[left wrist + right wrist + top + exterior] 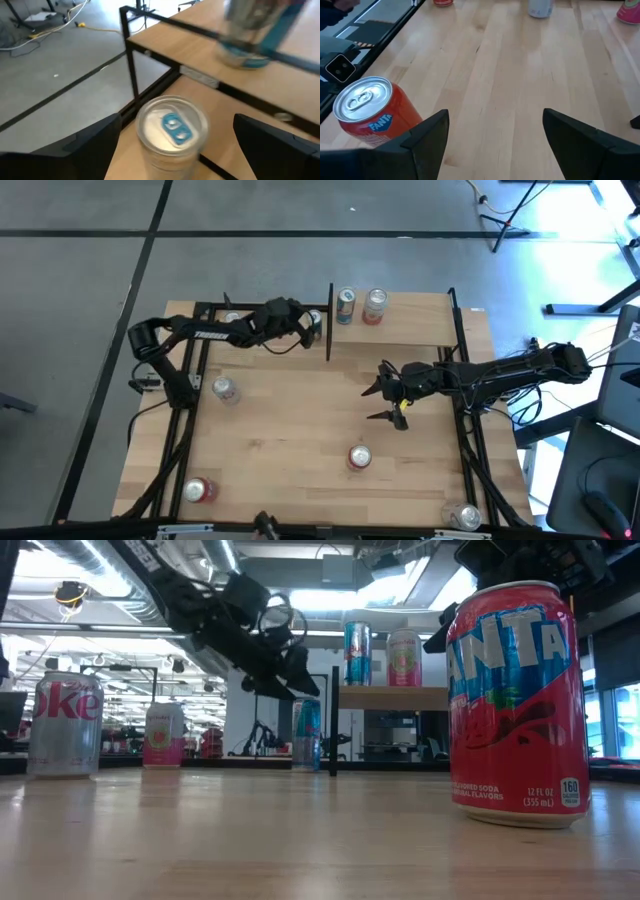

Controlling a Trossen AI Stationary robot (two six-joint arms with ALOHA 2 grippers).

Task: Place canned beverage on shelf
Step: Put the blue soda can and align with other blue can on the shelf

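A silver-topped can with a blue tab (171, 127) stands upright on the table, just left of the shelf's black post (330, 320). My left gripper (318, 328) is open, slanting down, with a finger (90, 145) on either side of that can and a gap to each. The shelf (420, 328) at the table's far right carries two upright cans (345, 305) (375, 307). My right gripper (372, 403) hangs open over the table's middle right with nothing between its fingers. A red Fanta can (367, 112) stands off to its side, nearer the near edge.
More cans stand on the table: a silver one (224, 389) at the left, a red one (198, 490) at the near left corner, a silver one (462, 516) at the near right corner. Black frame rails run along the table's edges. Bare wood lies between the grippers.
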